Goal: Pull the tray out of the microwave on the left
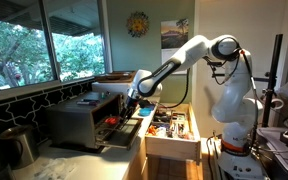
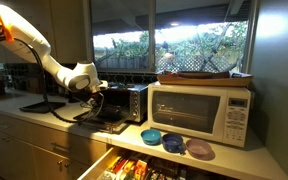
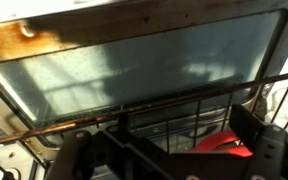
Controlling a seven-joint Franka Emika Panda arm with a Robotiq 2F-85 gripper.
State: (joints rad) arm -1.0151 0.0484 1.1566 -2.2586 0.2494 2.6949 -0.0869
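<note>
Wrist view: fingers (image 3: pixel 259 142) spread, released; tray (image 3: pixel 172 132) front edge between them, over open microwave (image 3: pixel 134 60) door.

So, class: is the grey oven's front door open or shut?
Open. The door lies folded down before the grey oven, its dark cavity exposed.

The white arm (image 1: pixel 189 55) rises upright from its base, folds at the shoulder and stretches far out sideways, the forearm sloping down toward the wrist. In both exterior views the gripper (image 1: pixel 134 93) hangs low at the end of that reach, pointing mostly down. In an exterior view the arm (image 2: pixel 34 45) arcs down from a high elbow to the gripper (image 2: pixel 97 88). In the wrist view the gripper (image 3: pixel 169 150) shows its dark fingers (image 3: pixel 76 158) spread wide apart.
</note>
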